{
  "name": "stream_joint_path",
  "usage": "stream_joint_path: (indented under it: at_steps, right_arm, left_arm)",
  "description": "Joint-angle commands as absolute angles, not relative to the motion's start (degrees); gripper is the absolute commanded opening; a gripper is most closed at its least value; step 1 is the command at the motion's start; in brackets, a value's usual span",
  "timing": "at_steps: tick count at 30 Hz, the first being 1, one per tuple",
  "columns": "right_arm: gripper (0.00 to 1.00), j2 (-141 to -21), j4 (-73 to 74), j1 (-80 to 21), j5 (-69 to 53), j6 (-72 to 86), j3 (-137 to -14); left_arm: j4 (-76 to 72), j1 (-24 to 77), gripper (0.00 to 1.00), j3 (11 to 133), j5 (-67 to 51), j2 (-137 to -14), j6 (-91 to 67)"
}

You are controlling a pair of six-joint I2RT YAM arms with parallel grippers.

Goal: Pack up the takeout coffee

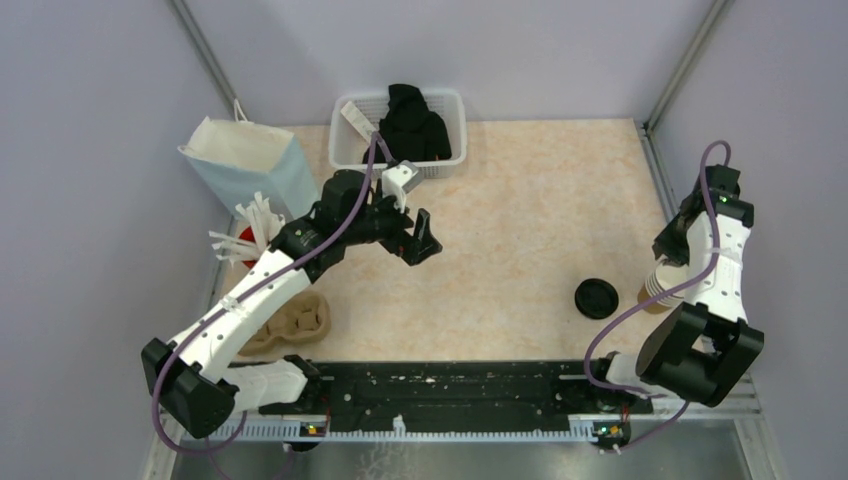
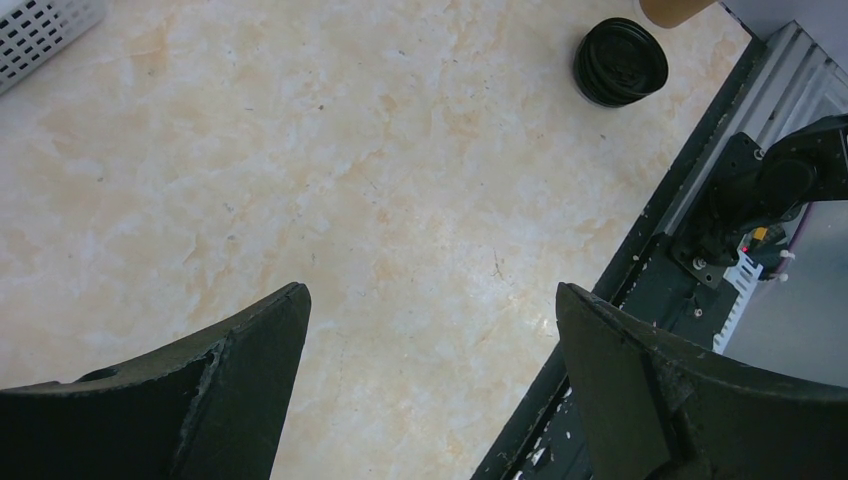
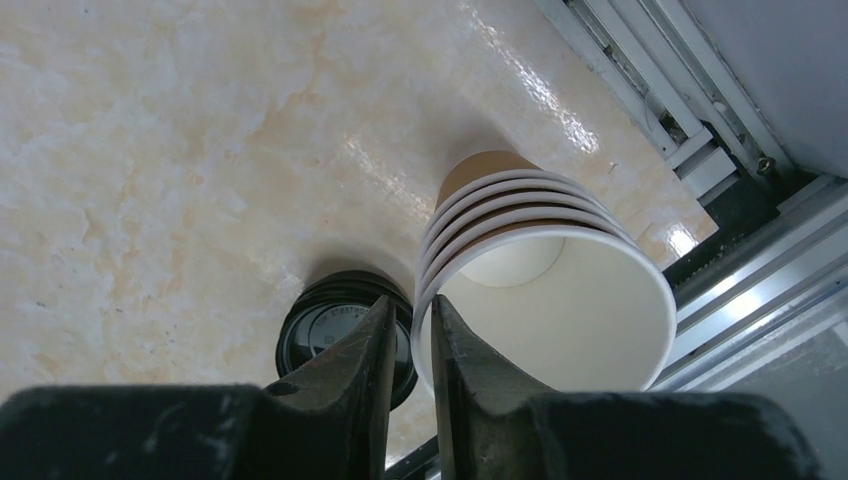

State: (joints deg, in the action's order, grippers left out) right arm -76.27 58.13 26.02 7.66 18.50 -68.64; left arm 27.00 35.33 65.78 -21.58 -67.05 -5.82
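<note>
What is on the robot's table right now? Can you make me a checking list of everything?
Surface: beige marbled tabletop, a few small dark specks.
Job's things: stack of paper cups standing near the right edge; stack of black lids lying flat beside it, on no cup; paper bag; red cup of straws; cardboard carrier.
Clutter: white basket holding a black item.
Hands: left hand open and empty; right hand pinching the top cup's rim.
Cables: a purple cable runs along each arm.
Surroundings: pale walls, metal frame rails.
</note>
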Motion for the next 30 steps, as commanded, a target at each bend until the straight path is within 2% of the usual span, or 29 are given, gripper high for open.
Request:
stream_joint_path:
  at_steps: [1, 8, 26, 30]
  right_arm:
    - [0.17, -76.3, 57.0, 26.5, 8.3, 18.5, -69.1]
    - [0.00, -75.5, 58.1, 26.5, 9.3, 18.6, -69.3]
    - [0.00, -69.7, 64.5, 25.9, 12.9, 17.7, -74.4]
    - [0.00, -71.6, 66.6, 21.8, 20.0, 16.6, -76.1]
  left_arm:
    - [24.7, 35.8, 0.99, 67.0, -21.8, -67.3, -4.5]
    - [24.9, 36.2, 0.99, 67.3, -21.4, -67.4, -4.0]
    - [25.5, 39.0, 0.99, 68.6, -20.1, -67.3, -2.7]
    - [25.7, 39.7, 0.99, 68.9, -19.9, -67.3, -2.3]
